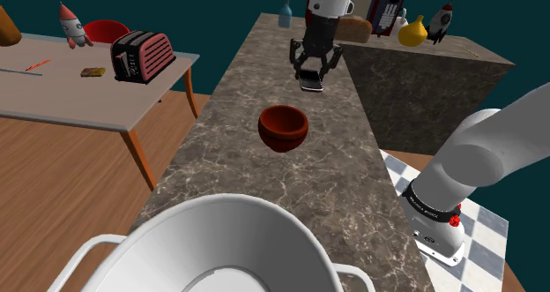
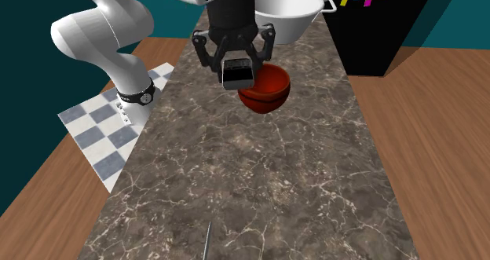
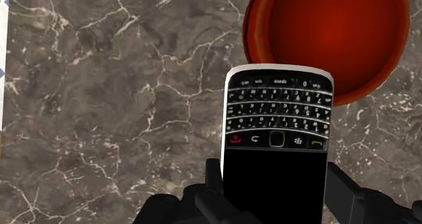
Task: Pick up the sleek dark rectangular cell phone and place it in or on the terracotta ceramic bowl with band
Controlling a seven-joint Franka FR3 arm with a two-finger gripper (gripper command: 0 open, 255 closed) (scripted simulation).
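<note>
My black gripper is shut on a dark cell phone with a silver rim and a small keypad, and holds it in the air above the marble counter. In the second exterior view the phone hangs between the fingers just in front of the red-brown bowl. The bowl stands upright on the counter, nearer the stand than the gripper. In the wrist view the phone is clasped on both sides by the fingers, with the bowl just past its keypad end.
A large white two-handled pot sits at the counter's near end. A wooden table holding a red toaster and toy rocket stands at the shoulder view's left. Bottles and a yellow jug crowd the far corner.
</note>
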